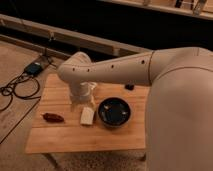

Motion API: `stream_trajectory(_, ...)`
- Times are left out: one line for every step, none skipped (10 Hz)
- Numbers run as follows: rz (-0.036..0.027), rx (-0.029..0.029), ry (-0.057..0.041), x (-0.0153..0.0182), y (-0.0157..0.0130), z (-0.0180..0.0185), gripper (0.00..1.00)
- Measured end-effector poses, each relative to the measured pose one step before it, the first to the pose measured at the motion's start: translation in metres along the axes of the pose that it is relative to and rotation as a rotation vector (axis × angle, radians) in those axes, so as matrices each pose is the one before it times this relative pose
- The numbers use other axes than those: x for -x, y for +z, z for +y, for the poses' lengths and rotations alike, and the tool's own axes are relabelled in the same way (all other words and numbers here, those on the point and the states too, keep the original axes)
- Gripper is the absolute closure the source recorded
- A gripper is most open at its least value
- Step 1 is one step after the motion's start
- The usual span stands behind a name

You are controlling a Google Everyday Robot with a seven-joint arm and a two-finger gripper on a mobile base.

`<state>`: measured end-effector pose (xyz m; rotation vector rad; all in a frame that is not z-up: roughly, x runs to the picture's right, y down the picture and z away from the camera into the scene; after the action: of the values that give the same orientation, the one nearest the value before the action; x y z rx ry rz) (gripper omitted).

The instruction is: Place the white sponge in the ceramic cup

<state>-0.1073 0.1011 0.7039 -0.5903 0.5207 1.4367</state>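
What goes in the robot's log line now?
tool over table, just behind white sponge | sponge flat on table, beside dark bowl

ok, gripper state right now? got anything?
Gripper: cannot be told. It hangs well above the table, just behind the white sponge, which lies flat on the wood beside the dark bowl.

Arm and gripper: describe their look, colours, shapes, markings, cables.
The arm is smooth off-white, built of thick rounded tubes with a bulbous joint. A row of small dark dots runs along its side. No cables or lettering show on it. The gripper, also pale, hangs over the table just behind the sponge.
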Motion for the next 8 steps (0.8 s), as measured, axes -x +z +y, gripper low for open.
stream_trajectory(-0.00441, 0.00057, -0.00141, 0.00210, 0.00184, 0.00103, 0.35)
stream_trajectory(-0.00505, -0.00058, -0.00457, 0.00232, 0.00365, 0.00342, 0.35)
stream_trajectory(-0.00622, -0.00143, -0.00568, 0.00229, 0.00406, 0.00412, 0.35)
stream_trajectory(-0.00417, -0.00276, -0.00267, 0.00154, 0.00513, 0.00262, 0.35)
stream_trajectory(0.00249, -0.00113, 0.00241, 0.00023, 0.00671, 0.00065, 0.35)
stream_trajectory(0.00479, 0.00281, 0.00328, -0.00050, 0.00498, 0.00105, 0.35)
stream_trajectory(0.01195, 0.00161, 0.00373, -0.00127, 0.00869, 0.00068, 0.35)
stream_trajectory(0.01952, 0.00397, 0.00467, -0.00187, 0.01327, 0.00182, 0.35)
